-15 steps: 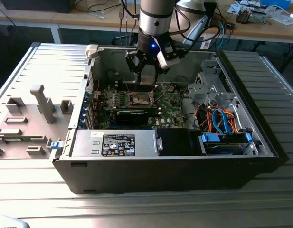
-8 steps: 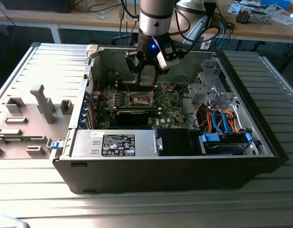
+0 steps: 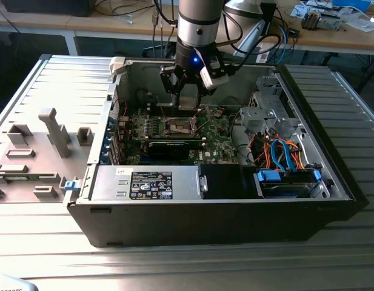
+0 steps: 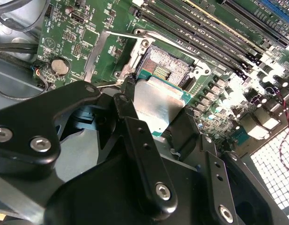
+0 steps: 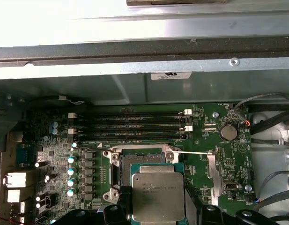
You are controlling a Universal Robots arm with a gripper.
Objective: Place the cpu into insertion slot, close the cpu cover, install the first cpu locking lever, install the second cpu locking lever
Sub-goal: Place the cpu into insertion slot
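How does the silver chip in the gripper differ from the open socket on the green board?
The flat square silver-grey cpu has a smooth metal top; the square silver-rimmed insertion slot shows a dark, textured centre. The cpu is held in the gripper, partly covering the slot; the slot sits fixed in the green board. Both are square.

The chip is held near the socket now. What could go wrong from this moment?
1. The cpu, gripped between the fingers, hangs over one edge of the insertion slot, not squarely above it. Lowered like this, it might land on the rim or damage the contacts.
2. A thin locking lever ends close to one finger and might get caught.
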